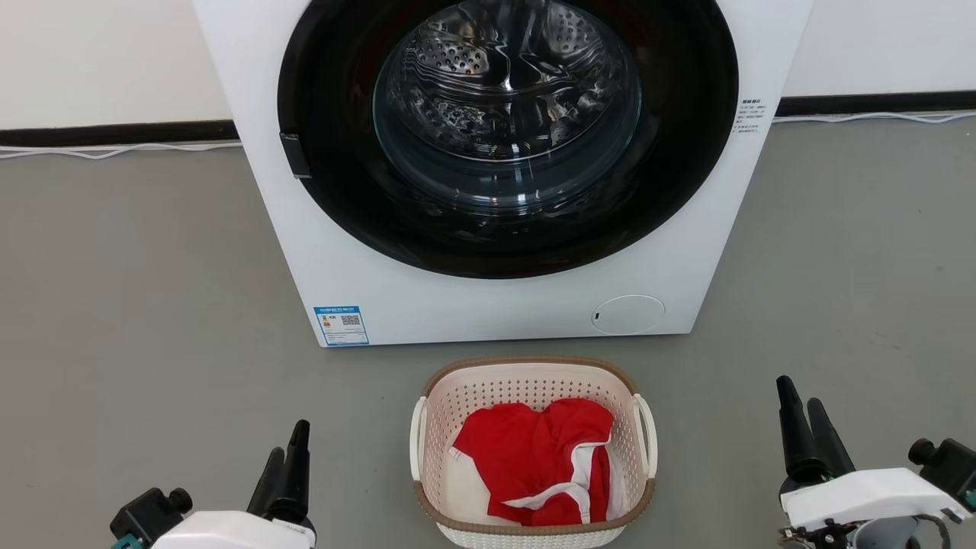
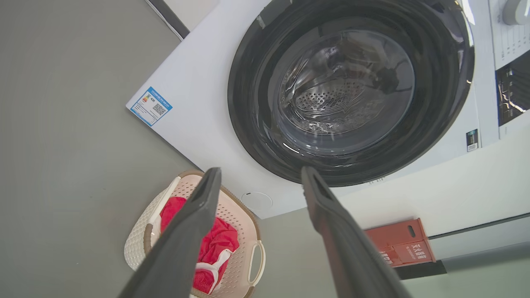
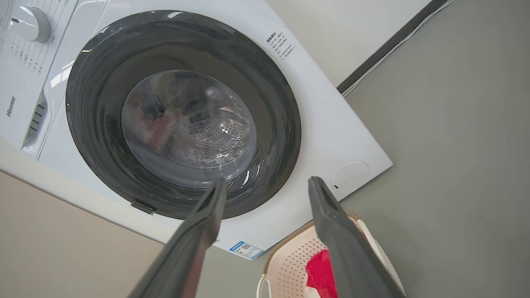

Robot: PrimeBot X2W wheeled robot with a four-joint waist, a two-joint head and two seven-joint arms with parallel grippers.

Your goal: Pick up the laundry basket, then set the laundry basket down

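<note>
While on floor (image 1: pixel 152 305), basket (image 1: pixel 474 396) near washer (image 1: pixel 427 293)

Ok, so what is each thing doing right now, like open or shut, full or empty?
Washing machine door: shut.
Laundry basket: upright on the floor, not gripped.
Red clothing: crumpled inside the basket.
Left gripper: open, holding nothing.
Right gripper: open, holding nothing.

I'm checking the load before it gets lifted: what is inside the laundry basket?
Inside the laundry basket lies a crumpled red garment with white trim, covering most of the bottom. Anything lying under that cloth is hidden from these views.
</note>
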